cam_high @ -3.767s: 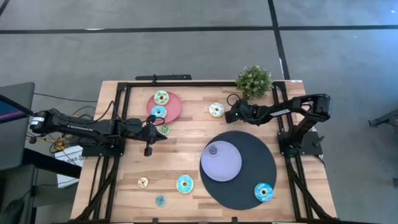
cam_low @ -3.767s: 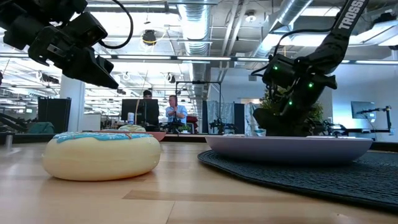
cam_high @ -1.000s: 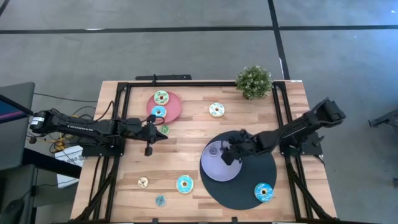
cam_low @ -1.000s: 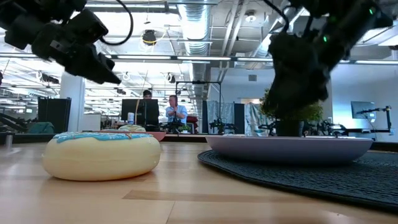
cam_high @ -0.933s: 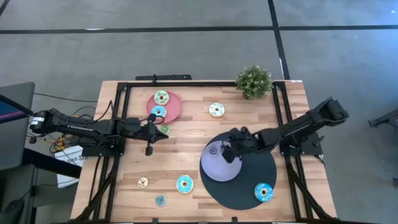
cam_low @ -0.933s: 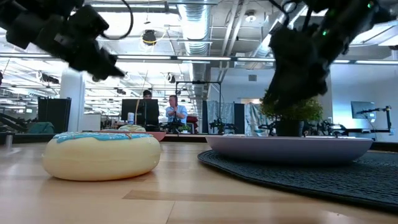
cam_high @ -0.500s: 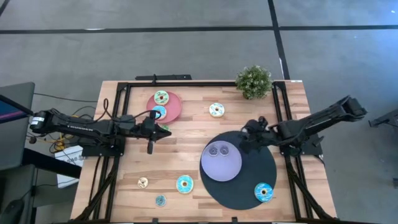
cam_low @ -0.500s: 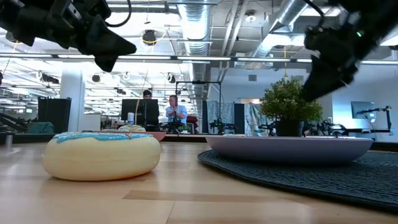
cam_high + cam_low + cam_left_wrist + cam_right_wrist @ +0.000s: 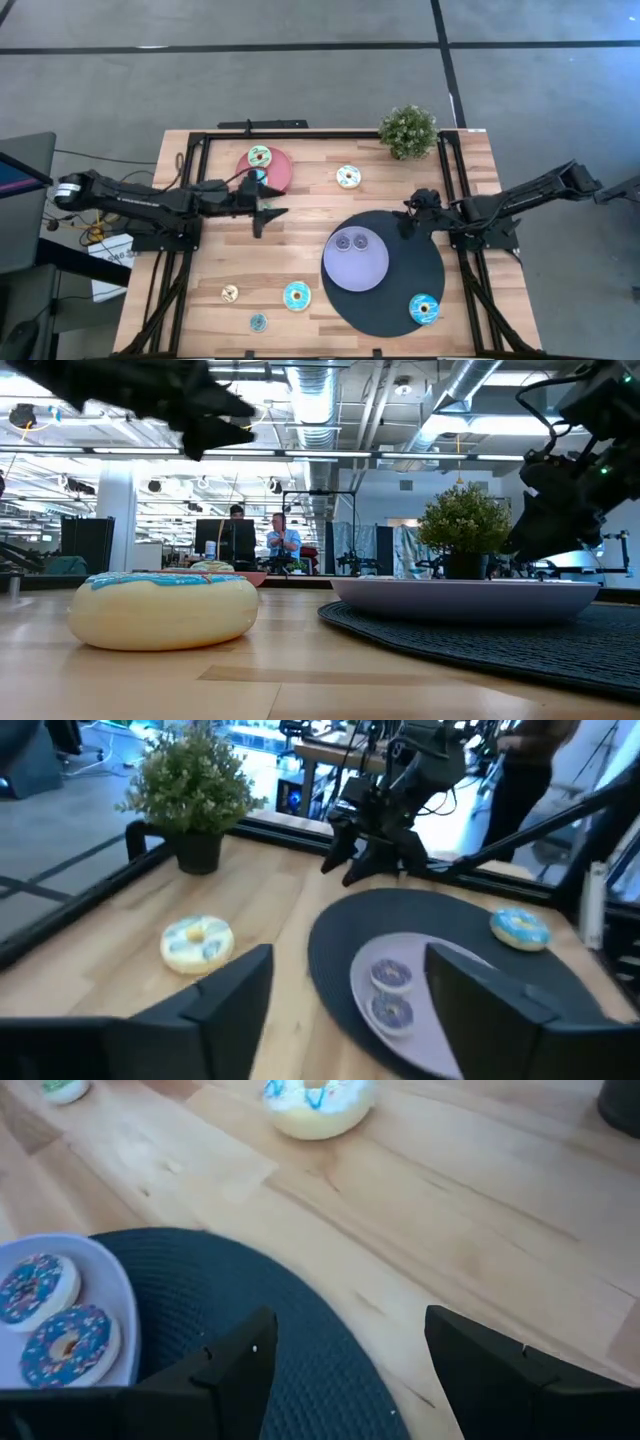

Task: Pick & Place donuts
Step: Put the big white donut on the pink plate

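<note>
My left gripper (image 9: pixel 267 215) hovers open over the bare wood just near-right of the pink plate (image 9: pixel 276 170), which carries two donuts; one (image 9: pixel 259 156) is green-iced. My right gripper (image 9: pixel 406 224) hangs open above the far right rim of the dark mat (image 9: pixel 400 290). On the mat, the lavender plate (image 9: pixel 355 270) holds two purple donuts (image 9: pixel 343 241) (image 9: pixel 361 241) side by side. A cream donut (image 9: pixel 348 177) lies on the wood between the plates, and a teal one (image 9: pixel 424 308) lies on the mat's near right. A small green donut (image 9: pixel 62 1088) lies near the pink plate.
Three more donuts (image 9: pixel 296 296) (image 9: pixel 230 293) (image 9: pixel 258 323) lie on the wood near the front edge. A potted plant (image 9: pixel 408 130) stands at the far right. A black frame (image 9: pixel 300 135) runs round the table. People sit in the room beyond the table (image 9: pixel 280 540).
My right gripper has drawn back from over the lavender plate toward the table's right edge, and a second purple donut now shows on the plate beside the first. My left gripper has risen beside the pink plate and has opened.
</note>
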You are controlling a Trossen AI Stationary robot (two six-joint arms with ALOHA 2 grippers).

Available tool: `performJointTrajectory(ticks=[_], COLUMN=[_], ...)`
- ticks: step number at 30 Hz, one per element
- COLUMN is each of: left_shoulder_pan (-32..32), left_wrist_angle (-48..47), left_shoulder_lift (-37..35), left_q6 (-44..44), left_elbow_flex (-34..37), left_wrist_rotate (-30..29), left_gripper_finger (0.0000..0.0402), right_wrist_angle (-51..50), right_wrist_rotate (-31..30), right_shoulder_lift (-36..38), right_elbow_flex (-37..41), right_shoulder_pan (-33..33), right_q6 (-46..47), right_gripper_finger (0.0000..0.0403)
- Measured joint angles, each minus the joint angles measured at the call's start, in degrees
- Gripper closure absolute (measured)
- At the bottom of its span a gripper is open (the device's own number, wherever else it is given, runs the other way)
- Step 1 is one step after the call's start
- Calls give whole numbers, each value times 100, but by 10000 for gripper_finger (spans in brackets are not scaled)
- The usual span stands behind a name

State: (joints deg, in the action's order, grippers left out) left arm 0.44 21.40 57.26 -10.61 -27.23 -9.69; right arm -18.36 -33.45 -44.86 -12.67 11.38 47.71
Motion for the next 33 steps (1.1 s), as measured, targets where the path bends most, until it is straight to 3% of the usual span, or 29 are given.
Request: performJointTrajectory(ticks=[3,6,9,11,19,25,29,33], left_shoulder_pan=[12,46,249,446,1244,1630,1735,1747], left_wrist_angle=[-9,-154,-1009,-1763,-3721,-4646,-5276,-5393], left_shoulder_lift=[846,1730,2583,3147,5389,6623,7203,7516], left_q6=[404,600,450,86,-856,-1026,-1073,-1074], left_elbow_flex=[-663,-1505,-2508,-3210,-5724,-7208,-7958,-8260], left_wrist_rotate=[-259,-1089,-1901,-2031,-1066,-820,-675,-464], left_gripper_finger=[114,96,90,90,91,91,91,91], right_wrist_angle=[128,256,256,259,272,391,394,388], right_wrist_rotate=[-10,-4,11,11,33,38,51,55], right_shoulder_lift=[33,27,26,26,26,26,26,26], right_elbow_flex=[26,80,81,81,81,81,81,81], right_shoulder_pan=[-95,-114,-112,-114,-114,-114,-113,-106], right_q6=[-94,-275,-320,-349,-469,-482,-483,-484], right_gripper_finger=[158,158,158,158,158,159,159,159])
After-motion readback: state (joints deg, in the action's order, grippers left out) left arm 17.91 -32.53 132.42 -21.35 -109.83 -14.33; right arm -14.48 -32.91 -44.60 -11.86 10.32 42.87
